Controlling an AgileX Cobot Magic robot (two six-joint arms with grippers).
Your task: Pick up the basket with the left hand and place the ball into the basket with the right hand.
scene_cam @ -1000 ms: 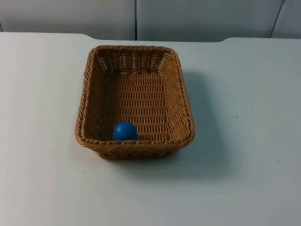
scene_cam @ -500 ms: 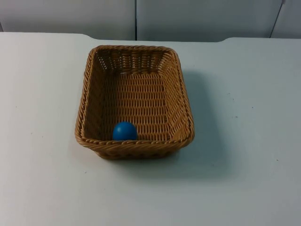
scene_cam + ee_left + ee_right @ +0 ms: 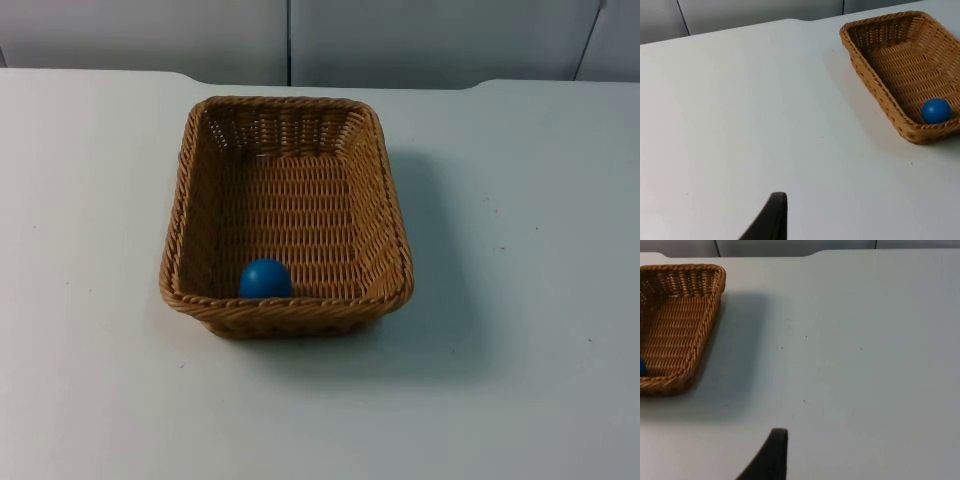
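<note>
One woven basket stands on the white worktop as we look down from above, a brown rectangular wicker piece with a braided rim, resting flat with its short sides toward the grey partition wall and toward us. Inside it we find the blue ball, lying on the basket floor against the near short wall and closer to the near left corner than to the right one. A soft shadow falls on the worktop to the right of the basket. From the left wrist camera we see the same basket well apart from the left gripper, with the ball tucked against the basket's end wall; of this gripper a single black fingertip rises at the frame's edge above bare worktop, touching nothing we can see, and we cannot tell whether it is spread or pressed together. From the right wrist camera we see one end of the basket and a thin blue sliver of the ball at the frame's edge. The right gripper likewise shows as one black fingertip over bare worktop, well away from the basket, and again we cannot tell its state.
</note>
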